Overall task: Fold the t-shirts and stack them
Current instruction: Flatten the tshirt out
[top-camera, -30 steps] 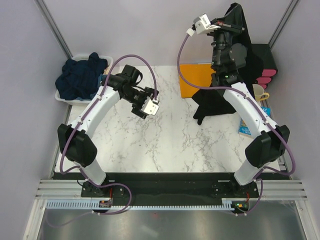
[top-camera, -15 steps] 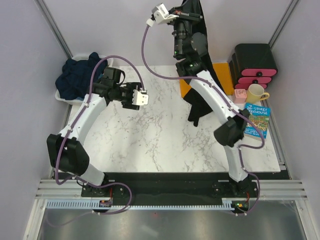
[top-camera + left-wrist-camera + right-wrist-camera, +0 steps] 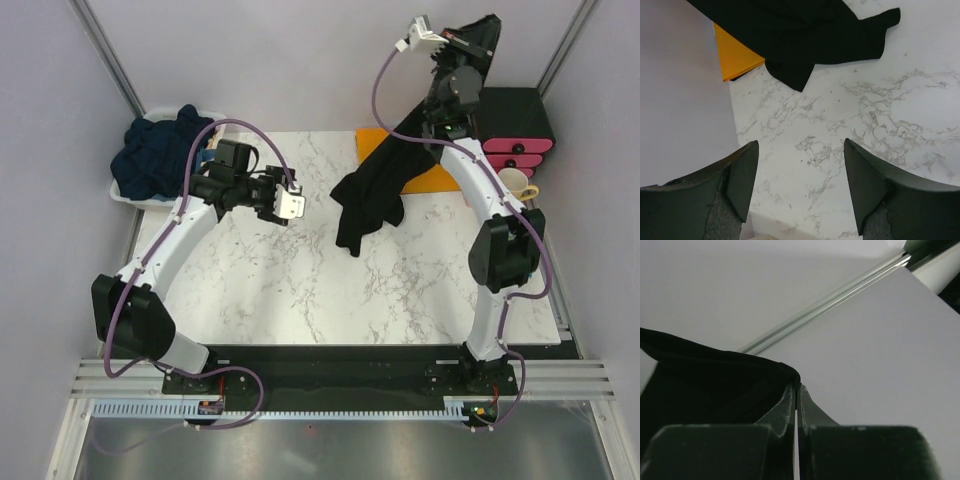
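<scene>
The black t-shirt [image 3: 372,192] hangs from my right gripper [image 3: 485,30], which is raised high at the back right and shut on the cloth's edge [image 3: 790,374]. The shirt slants down and left, and its lower end lies on the marble table [image 3: 300,290]. My left gripper [image 3: 291,205] is open and empty over the table, left of the shirt. In the left wrist view its fingers [image 3: 742,175] stand wide apart, with the black shirt [image 3: 800,35] lying ahead of them. Several dark navy t-shirts [image 3: 160,155] are heaped in a white bin at the back left.
A flat orange sheet [image 3: 372,142] lies under the shirt at the back and also shows in the left wrist view [image 3: 735,55]. A black drawer unit with pink fronts [image 3: 515,125], a yellow mug [image 3: 515,185] and a book stand along the right edge.
My right gripper has swung from the back middle to the back right with the shirt, whose lower end now trails further left on the table. My left gripper has shifted slightly right.
</scene>
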Robot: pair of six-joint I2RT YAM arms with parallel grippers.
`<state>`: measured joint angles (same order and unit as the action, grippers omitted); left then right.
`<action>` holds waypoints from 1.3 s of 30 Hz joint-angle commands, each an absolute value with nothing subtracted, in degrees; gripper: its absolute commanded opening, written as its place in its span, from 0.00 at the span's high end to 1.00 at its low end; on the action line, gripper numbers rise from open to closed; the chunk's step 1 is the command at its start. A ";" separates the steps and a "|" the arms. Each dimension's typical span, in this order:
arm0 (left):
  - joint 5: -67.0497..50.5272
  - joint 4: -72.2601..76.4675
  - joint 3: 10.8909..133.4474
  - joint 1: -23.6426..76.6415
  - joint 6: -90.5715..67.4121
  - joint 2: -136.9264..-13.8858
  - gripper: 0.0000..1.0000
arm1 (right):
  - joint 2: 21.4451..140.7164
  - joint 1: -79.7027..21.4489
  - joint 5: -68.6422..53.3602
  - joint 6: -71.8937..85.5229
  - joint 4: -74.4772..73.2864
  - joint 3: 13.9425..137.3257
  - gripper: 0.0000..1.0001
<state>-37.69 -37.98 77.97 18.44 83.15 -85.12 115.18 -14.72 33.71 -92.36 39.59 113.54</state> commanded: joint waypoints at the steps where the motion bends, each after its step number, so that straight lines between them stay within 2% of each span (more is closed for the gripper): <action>1: -43.24 -35.86 78.66 21.79 82.70 -89.64 0.24 | 107.42 -11.00 35.43 -93.24 41.31 101.63 1.00; 9: -48.94 -35.07 87.79 29.09 81.74 -103.34 0.18 | 103.54 -11.42 34.98 -90.70 41.30 85.71 1.00; 18: -50.45 -32.44 103.79 36.56 76.65 -122.24 0.18 | 104.24 -11.60 36.12 -89.56 39.55 86.04 1.00; 25: -48.87 -13.82 101.85 38.14 68.92 -125.94 0.16 | 102.75 -11.60 36.30 -88.86 38.32 84.47 1.00; 31: -42.55 -10.02 108.00 38.76 62.77 -131.82 0.22 | 99.67 -11.69 36.04 -86.84 35.86 82.09 1.00; 39: -36.66 -11.60 114.43 39.02 59.85 -137.19 0.23 | 97.30 -11.60 35.77 -84.55 34.63 80.42 1.00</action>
